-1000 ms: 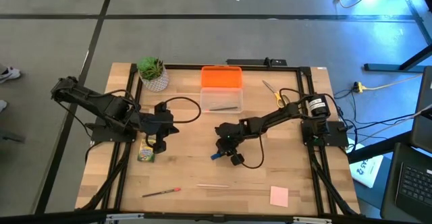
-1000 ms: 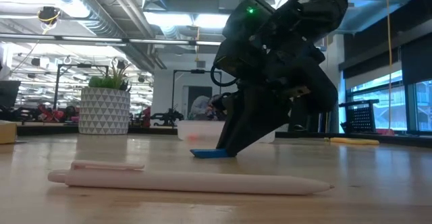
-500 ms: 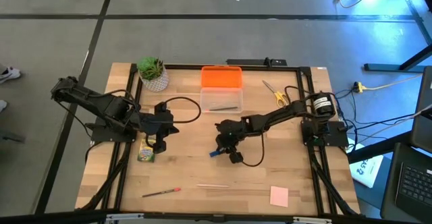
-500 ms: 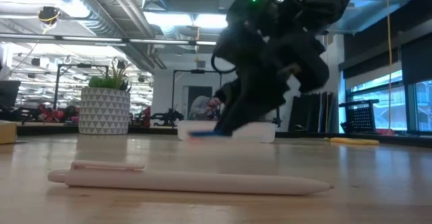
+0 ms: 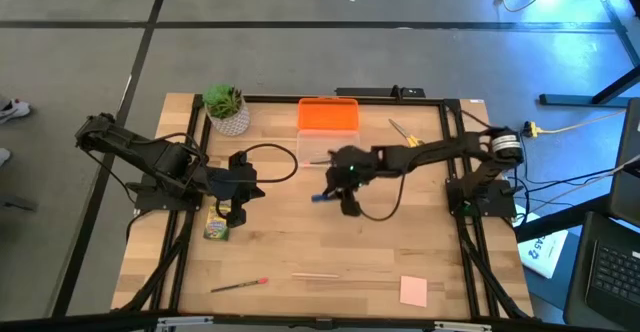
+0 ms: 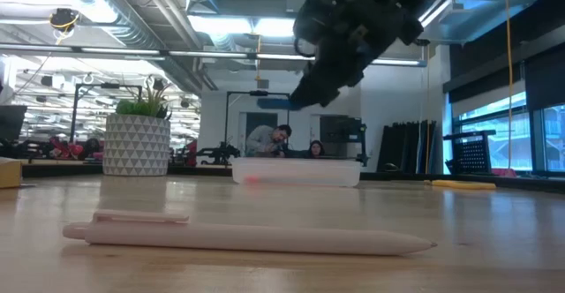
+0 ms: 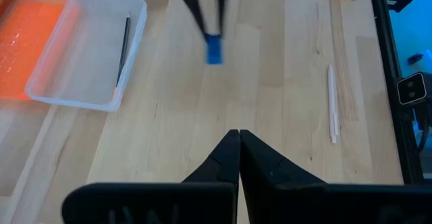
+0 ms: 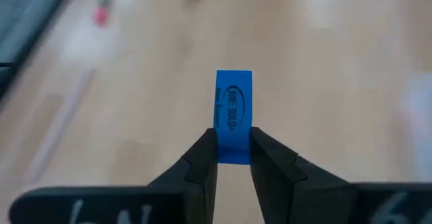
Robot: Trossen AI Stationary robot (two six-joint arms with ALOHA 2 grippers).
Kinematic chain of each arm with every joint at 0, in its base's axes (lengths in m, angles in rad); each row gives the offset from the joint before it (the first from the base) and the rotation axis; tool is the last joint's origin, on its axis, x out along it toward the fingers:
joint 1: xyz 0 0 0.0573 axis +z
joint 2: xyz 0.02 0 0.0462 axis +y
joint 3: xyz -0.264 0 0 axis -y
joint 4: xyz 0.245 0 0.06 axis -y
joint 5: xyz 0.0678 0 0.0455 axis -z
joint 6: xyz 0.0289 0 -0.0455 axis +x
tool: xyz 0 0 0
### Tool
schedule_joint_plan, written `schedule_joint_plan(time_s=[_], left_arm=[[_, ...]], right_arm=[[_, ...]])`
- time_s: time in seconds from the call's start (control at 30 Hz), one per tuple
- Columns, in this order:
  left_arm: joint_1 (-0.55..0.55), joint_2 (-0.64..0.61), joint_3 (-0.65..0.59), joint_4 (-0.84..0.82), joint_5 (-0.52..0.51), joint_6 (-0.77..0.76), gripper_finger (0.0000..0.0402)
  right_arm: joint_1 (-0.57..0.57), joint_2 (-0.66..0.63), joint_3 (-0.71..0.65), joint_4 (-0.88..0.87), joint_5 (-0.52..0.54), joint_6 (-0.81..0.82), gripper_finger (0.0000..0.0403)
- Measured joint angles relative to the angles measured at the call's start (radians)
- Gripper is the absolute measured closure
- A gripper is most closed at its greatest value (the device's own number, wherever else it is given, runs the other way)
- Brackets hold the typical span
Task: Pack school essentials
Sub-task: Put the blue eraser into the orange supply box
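Note:
My right gripper (image 5: pixel 326 194) hangs above the table's middle, shut on the small blue piece (image 8: pixel 233 109), which also shows well above the tabletop in the low view (image 6: pixel 275 103). My left gripper (image 7: pixel 239 133) waits shut over the table's left part, near the green-yellow crayon box (image 5: pixel 216 227). The clear case (image 5: pixel 330 150) lies at the far middle with a dark pen (image 7: pixel 125 43) in it, its orange lid (image 5: pixel 328 114) behind. Yellow-handled scissors (image 5: pixel 407 138) lie far right. The red-tipped pencil (image 5: pixel 240 285), pale stick (image 5: pixel 316 275) and pink note pad (image 5: pixel 413 290) lie flat near the front edge. My right gripper pinches the blue piece between its two fingers, one on each long side, at the end nearest the wrist (image 8: pixel 233 154). The fingers slant down from the table's right side and lie along the piece. The rest juts out past the fingertips, lifted clear of the table.
A small potted plant (image 5: pixel 226 109) stands at the far left corner. Black frame rails (image 5: pixel 455 172) run along both sides of the wooden table. Bare wood lies between the case and the things at the front edge.
My right gripper has risen from the tabletop with the blue piece and gone toward the far edge, closer to the clear case, rolling a little. The blue piece, on the table a second ago, now hangs clear of it.

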Motion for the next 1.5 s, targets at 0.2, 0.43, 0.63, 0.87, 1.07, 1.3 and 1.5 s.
schedule_joint_plan(time_s=[0.2, 0.43, 0.63, 0.87, 1.07, 1.3, 1.5], left_arm=[[0.000, 0.000, 0.000, 0.000, 0.000, 0.000, 0.0401], [0.000, 0.000, 0.000, 0.000, -0.068, 0.008, 0.0401], [0.007, 0.000, 0.000, 0.000, -0.122, 0.009, 0.0401], [0.039, 0.000, 0.000, 0.000, -0.123, 0.009, 0.0401], [0.060, 0.000, 0.000, -0.001, -0.124, 0.010, 0.0401], [0.064, 0.000, 0.000, -0.001, -0.124, 0.061, 0.0401], [0.064, 0.000, 0.000, -0.001, -0.124, 0.061, 0.0401]], right_arm=[[-0.112, -0.075, 0.000, -0.110, 0.101, -0.116, 0.0323], [-0.263, -0.083, 0.000, -0.178, 0.101, -0.202, 0.0323], [-0.337, -0.033, 0.000, -0.185, 0.058, -0.248, 0.0323], [-0.346, 0.039, 0.000, -0.185, 0.056, -0.251, 0.0323], [-0.346, 0.070, 0.002, -0.220, 0.056, -0.250, 0.0323], [-0.346, 0.098, 0.002, -0.236, 0.079, -0.255, 0.0323], [-0.349, 0.099, 0.002, -0.236, 0.092, -0.253, 0.0323]])
